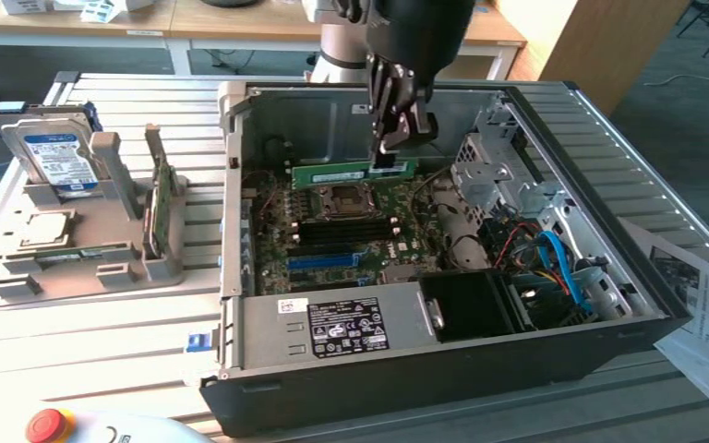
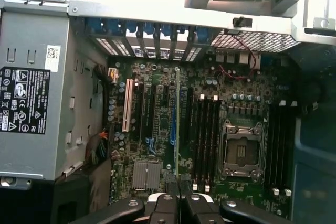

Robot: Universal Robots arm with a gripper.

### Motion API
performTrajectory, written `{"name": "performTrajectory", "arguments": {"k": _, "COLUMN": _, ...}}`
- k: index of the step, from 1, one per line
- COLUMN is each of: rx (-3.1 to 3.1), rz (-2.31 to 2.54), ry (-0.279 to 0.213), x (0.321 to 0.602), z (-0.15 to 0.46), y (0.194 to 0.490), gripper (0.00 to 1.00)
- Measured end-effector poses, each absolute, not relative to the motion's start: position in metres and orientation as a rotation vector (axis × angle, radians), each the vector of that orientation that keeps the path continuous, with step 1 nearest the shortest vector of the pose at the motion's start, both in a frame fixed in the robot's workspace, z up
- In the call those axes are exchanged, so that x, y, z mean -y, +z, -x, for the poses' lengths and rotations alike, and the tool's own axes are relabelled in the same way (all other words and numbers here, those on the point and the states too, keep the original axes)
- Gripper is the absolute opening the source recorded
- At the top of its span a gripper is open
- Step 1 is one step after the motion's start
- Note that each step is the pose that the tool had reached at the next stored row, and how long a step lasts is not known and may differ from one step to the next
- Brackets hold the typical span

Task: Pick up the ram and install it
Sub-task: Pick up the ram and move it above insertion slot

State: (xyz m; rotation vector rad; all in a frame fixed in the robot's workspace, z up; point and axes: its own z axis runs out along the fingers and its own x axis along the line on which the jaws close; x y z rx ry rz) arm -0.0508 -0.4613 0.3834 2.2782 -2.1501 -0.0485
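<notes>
The ram (image 1: 344,173) is a long thin green stick held level above the motherboard (image 1: 330,258), inside the open computer case (image 1: 237,185). My gripper (image 1: 390,159) comes down from above and is shut on the stick near its end on the exterior view's right. In the wrist view the ram (image 2: 177,124) shows edge-on as a thin line running out from my gripper (image 2: 179,199). It hangs over the board beside the black memory slots (image 2: 206,140). The same slots (image 1: 352,231) lie below the CPU socket (image 1: 342,197) in the exterior view.
A grey power supply (image 1: 330,328) fills the case's near side, with cables and a blue ribbon (image 1: 558,263) on the exterior view's right. A grey stand outside the case holds a blue-labelled hard drive (image 1: 56,157) and a broader green card (image 1: 160,208). A red stop button (image 1: 47,425) sits at the front.
</notes>
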Motion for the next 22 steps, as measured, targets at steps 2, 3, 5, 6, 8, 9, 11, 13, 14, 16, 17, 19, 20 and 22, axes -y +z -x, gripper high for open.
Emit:
{"name": "performTrajectory", "arguments": {"k": 2, "rx": 2.150, "rz": -2.278, "ry": -0.048, "x": 0.4614, "z": 0.0470, "y": 0.3835, "gripper": 0.11}}
{"name": "performTrajectory", "arguments": {"k": 3, "rx": 2.150, "rz": -2.278, "ry": -0.048, "x": 0.4614, "z": 0.0463, "y": 0.3835, "gripper": 0.11}}
{"name": "performTrajectory", "arguments": {"k": 5, "rx": 2.150, "rz": -2.278, "ry": -0.049, "x": 0.4614, "z": 0.0460, "y": 0.3835, "gripper": 0.11}}
{"name": "performTrajectory", "arguments": {"k": 6, "rx": 2.150, "rz": -2.278, "ry": -0.049, "x": 0.4613, "z": 0.0460, "y": 0.3834, "gripper": 0.11}}
{"name": "performTrajectory", "arguments": {"k": 8, "rx": 2.150, "rz": -2.278, "ry": -0.049, "x": 0.4613, "z": 0.0460, "y": 0.3834, "gripper": 0.11}}
{"name": "performTrajectory", "arguments": {"k": 9, "rx": 2.150, "rz": -2.278, "ry": -0.049, "x": 0.4614, "z": 0.0459, "y": 0.3834, "gripper": 0.11}}
{"name": "performTrajectory", "arguments": {"k": 11, "rx": 2.150, "rz": -2.278, "ry": -0.049, "x": 0.4613, "z": 0.0459, "y": 0.3834, "gripper": 0.11}}
{"name": "performTrajectory", "arguments": {"k": 13, "rx": 2.152, "rz": -2.277, "ry": -0.049, "x": 0.4613, "z": 0.0459, "y": 0.3834, "gripper": 0.11}}
{"name": "performTrajectory", "arguments": {"k": 14, "rx": 2.153, "rz": -2.276, "ry": -0.049, "x": 0.4614, "z": 0.0458, "y": 0.3835, "gripper": 0.11}}
{"name": "performTrajectory", "arguments": {"k": 16, "rx": 2.153, "rz": -2.273, "ry": -0.052, "x": 0.4613, "z": 0.0451, "y": 0.3834, "gripper": 0.11}}
{"name": "performTrajectory", "arguments": {"k": 17, "rx": 2.153, "rz": -2.271, "ry": -0.054, "x": 0.4613, "z": 0.0447, "y": 0.3834, "gripper": 0.11}}
{"name": "performTrajectory", "arguments": {"k": 19, "rx": 2.152, "rz": -2.266, "ry": -0.060, "x": 0.4614, "z": 0.0434, "y": 0.3834, "gripper": 0.11}}
{"name": "performTrajectory", "arguments": {"k": 20, "rx": 2.151, "rz": -2.264, "ry": -0.064, "x": 0.4615, "z": 0.0428, "y": 0.3834, "gripper": 0.11}}
{"name": "performTrajectory", "arguments": {"k": 22, "rx": 2.152, "rz": -2.261, "ry": -0.066, "x": 0.4615, "z": 0.0422, "y": 0.3835, "gripper": 0.11}}
